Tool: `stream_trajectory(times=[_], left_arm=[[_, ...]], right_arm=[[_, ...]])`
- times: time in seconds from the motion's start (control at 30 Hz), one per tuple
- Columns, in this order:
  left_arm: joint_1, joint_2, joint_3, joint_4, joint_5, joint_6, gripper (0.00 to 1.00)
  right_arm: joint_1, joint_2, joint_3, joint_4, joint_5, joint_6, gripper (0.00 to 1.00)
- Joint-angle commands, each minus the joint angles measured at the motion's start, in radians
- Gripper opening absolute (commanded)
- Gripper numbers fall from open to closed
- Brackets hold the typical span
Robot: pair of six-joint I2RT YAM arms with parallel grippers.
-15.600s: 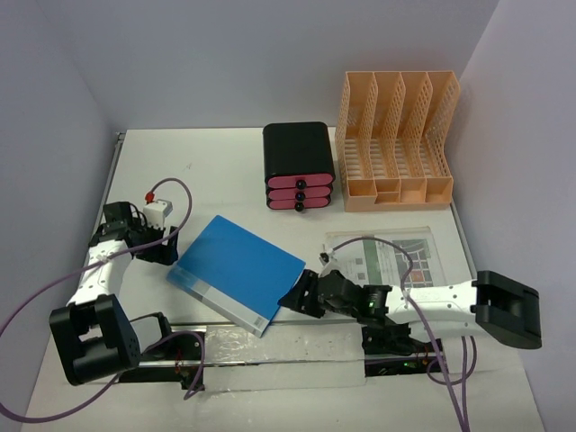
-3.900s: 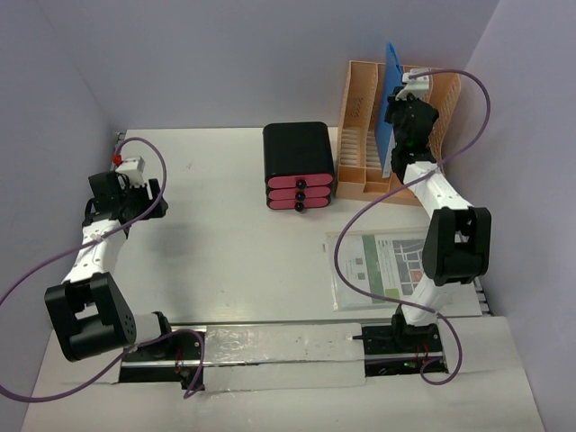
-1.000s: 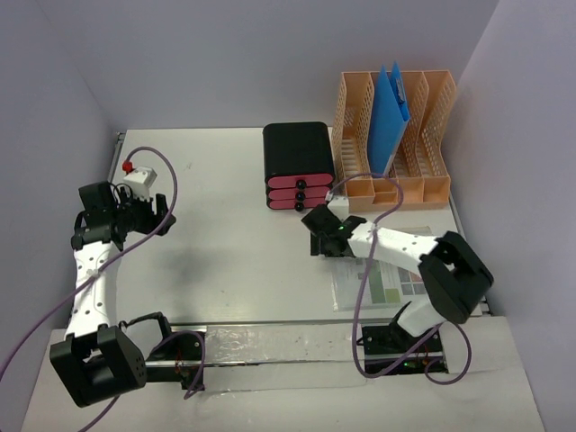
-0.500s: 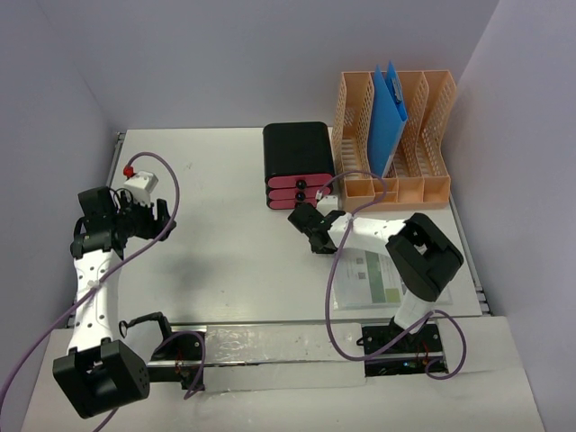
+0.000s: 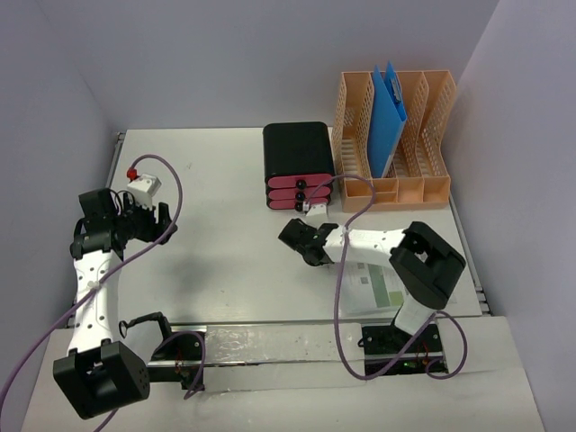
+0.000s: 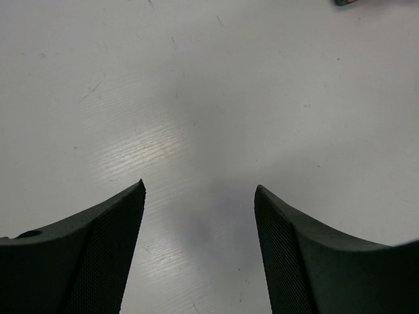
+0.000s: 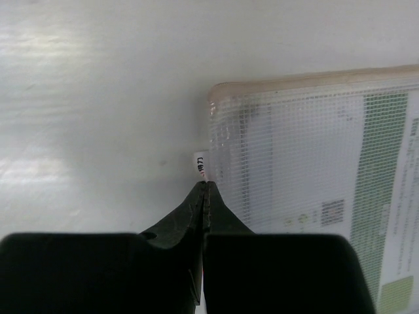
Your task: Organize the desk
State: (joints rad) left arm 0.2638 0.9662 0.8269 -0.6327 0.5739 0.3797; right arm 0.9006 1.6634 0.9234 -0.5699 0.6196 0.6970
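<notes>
The desk point(image 5: 225, 180) is a wide white tabletop; it also fills the left wrist view point(image 6: 209, 85). On its right side lies a clear mesh document pouch point(image 5: 369, 283) with printed sheets inside, shown close up in the right wrist view point(image 7: 314, 163). My right gripper point(image 5: 295, 237) point(image 7: 204, 183) is shut, and its tips pinch the pouch's left edge just below a small white tag point(image 7: 200, 163). My left gripper point(image 5: 160, 220) point(image 6: 200, 188) hovers open over bare desk at the left, with nothing between its fingers.
An orange slotted file rack point(image 5: 396, 175) stands at the back right with a blue folder point(image 5: 385, 117) upright in it. A black box with pink drawers point(image 5: 298, 166) sits beside the rack, just beyond my right gripper. A metal rail point(image 5: 270, 337) runs along the near edge.
My right gripper has gone from open to shut at the pouch's left edge and has moved away from the near edge. The right arm folded in over the pouch. The left arm rose.
</notes>
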Motion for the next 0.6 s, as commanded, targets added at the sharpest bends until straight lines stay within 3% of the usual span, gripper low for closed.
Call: stream_trajectory(times=[0.0,0.17,0.33,0.57], left_arm=[[0.005,0.016,0.042,-0.061,0.077,0.061,0.73],[-0.015,0.003,0.048,-0.127,0.136,0.148,0.68],[-0.083,-0.032,0.028,-0.150,0.229,0.257,0.72],[-0.286,0.011,0.091,-0.128,0.309,0.167,0.80]], right_arm=[[0.059,-0.114,0.032,0.037,0.025,-0.059,0.00],[0.117,-0.186,0.082,0.045,-0.042,-0.106,0.00],[0.155,-0.291,0.102,0.070,-0.122,-0.127,0.00],[0.165,-0.495,0.091,0.163,-0.132,-0.070,0.00]])
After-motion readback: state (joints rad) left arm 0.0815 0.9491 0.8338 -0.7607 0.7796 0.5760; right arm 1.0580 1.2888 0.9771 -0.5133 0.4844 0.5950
